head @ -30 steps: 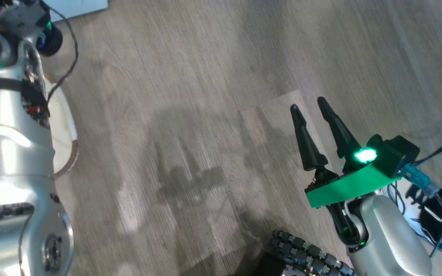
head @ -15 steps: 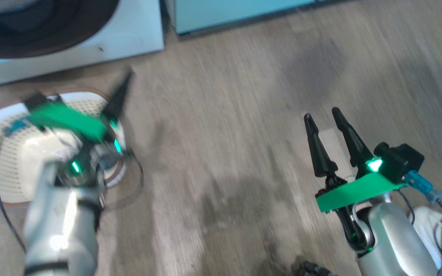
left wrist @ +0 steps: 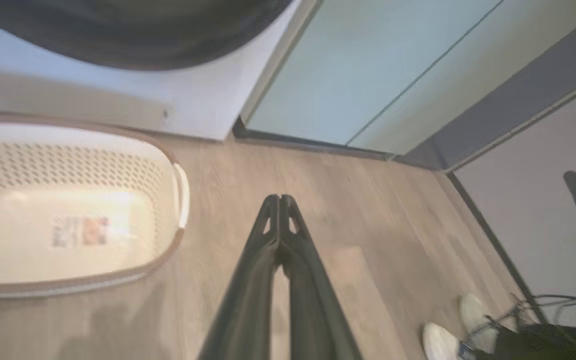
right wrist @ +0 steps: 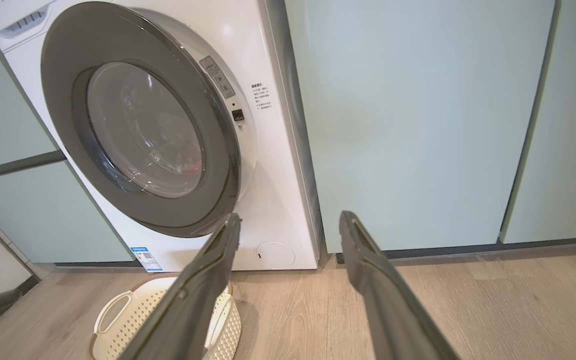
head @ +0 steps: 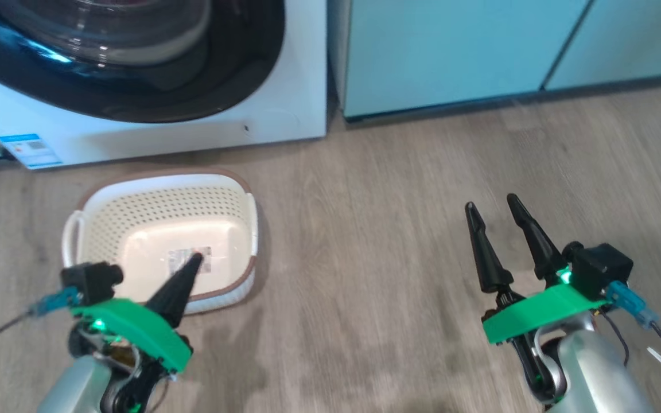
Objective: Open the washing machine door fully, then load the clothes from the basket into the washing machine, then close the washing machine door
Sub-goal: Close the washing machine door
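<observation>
Cream-white perforated plastic basket (head: 158,209) with brown rim sits on wooden floor (head: 365,229) before white front-loading washing machine (head: 284,115), round black-rimmed door (right wrist: 143,130) slightly ajar; left claw (head: 193,263) closed, right claw (head: 491,203) spread, both holding nothing

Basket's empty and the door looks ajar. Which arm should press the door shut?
Left, probably. The left gripper is shut, good for pushing, and sits by the basket, in front of the door. The right gripper is open, off before the cabinets.
</observation>
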